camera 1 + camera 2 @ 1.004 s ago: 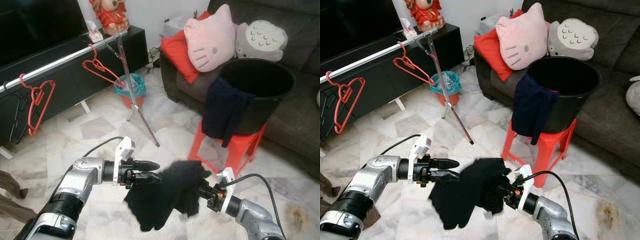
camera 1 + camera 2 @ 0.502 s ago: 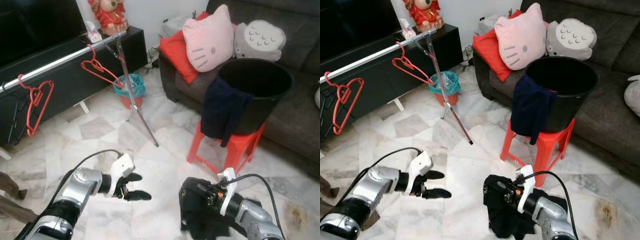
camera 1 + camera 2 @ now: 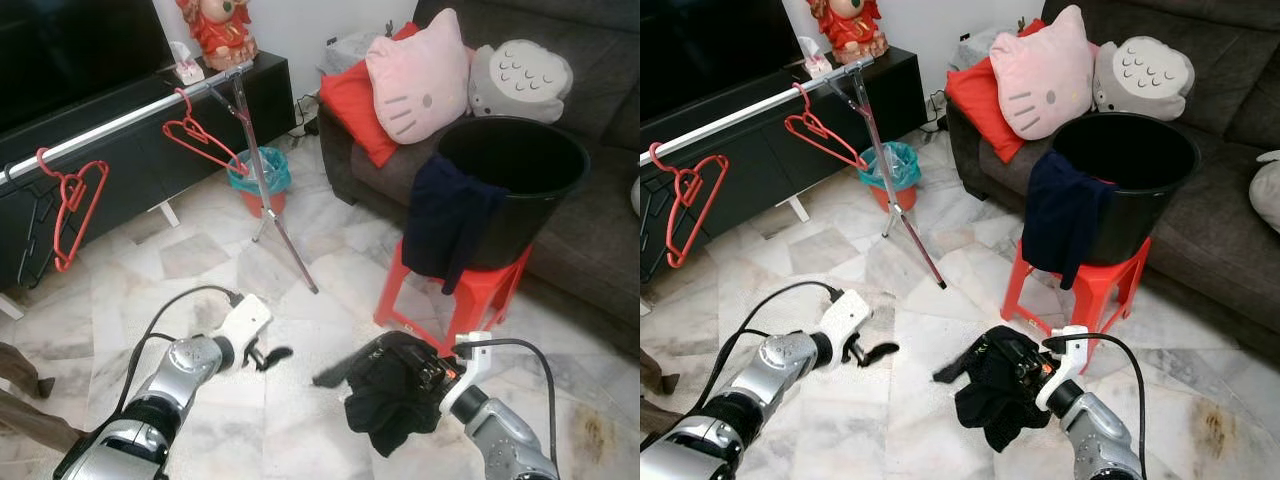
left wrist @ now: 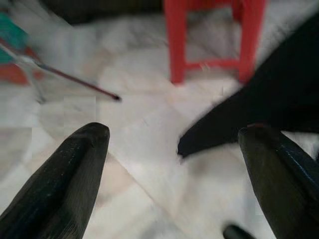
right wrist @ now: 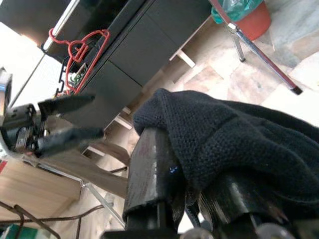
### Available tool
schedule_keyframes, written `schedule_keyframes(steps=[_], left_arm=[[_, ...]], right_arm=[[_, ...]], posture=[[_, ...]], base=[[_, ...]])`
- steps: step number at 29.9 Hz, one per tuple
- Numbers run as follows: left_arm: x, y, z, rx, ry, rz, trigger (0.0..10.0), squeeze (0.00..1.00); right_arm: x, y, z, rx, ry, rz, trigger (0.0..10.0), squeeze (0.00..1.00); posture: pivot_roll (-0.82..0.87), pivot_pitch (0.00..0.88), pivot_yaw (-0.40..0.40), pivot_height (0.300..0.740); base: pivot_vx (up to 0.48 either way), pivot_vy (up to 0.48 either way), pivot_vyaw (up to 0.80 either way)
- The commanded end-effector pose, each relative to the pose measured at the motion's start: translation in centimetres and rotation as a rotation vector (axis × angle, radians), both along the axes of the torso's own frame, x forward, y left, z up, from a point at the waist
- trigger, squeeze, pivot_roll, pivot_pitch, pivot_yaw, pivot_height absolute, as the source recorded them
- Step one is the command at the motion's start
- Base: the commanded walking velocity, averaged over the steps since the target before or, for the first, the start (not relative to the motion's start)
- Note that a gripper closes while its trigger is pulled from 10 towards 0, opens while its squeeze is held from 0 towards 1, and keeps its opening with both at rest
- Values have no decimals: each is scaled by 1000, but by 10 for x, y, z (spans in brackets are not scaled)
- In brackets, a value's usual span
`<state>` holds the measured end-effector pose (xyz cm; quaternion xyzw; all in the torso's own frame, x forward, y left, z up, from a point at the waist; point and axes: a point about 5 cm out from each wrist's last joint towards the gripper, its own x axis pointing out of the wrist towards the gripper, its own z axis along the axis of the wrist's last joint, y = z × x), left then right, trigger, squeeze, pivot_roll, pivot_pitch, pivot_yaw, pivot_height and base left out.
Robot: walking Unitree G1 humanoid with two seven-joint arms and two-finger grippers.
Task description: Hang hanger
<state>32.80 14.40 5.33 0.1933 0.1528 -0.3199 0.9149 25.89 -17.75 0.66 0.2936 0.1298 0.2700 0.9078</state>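
R hand [image 3: 425, 372] grips black garment [image 3: 385, 405] — fingers hidden.

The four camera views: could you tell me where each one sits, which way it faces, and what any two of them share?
Left eye view: on the head, looking forward and down at the floor, the rail and the red stool; both arms show, the right gripper shut on the black garment.
Right eye view: its stereo twin, same scene.
Left wrist view: along the left gripper, fingers open, toward the stool.
Right wrist view: along the garment-wrapped fingers toward the TV cabinet and left gripper.
Shared: both wrist views show the garment.
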Motion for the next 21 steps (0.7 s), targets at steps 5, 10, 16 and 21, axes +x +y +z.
schedule_keyframes(steps=[5, 10, 16, 21], left_arm=[[6, -3, 7, -62, -65, 60, 10000, 0], [2, -11, 0, -65, -47, 63, 10000, 0], [3, -15, 0, -91, -61, 99, 10000, 0], [3, -21, 0, -121, -57, 97, 10000, 0]], right_arm=[[13, -1, 12, 34, -69, -192, 0, 0], [27, -7, 24, 95, -91, -364, 0, 0], [42, -2, 43, 258, -131, -414, 0, 0], [53, 7, 50, 365, -92, -422, 4000, 0]], posture=[[-39, 16, 112, 740], [-40, 13, 113, 740], [-41, 20, 103, 740], [-40, 24, 100, 740]], base=[[0, 0, 0], [0, 0, 0], [0, 0, 0], [0, 0, 0]])
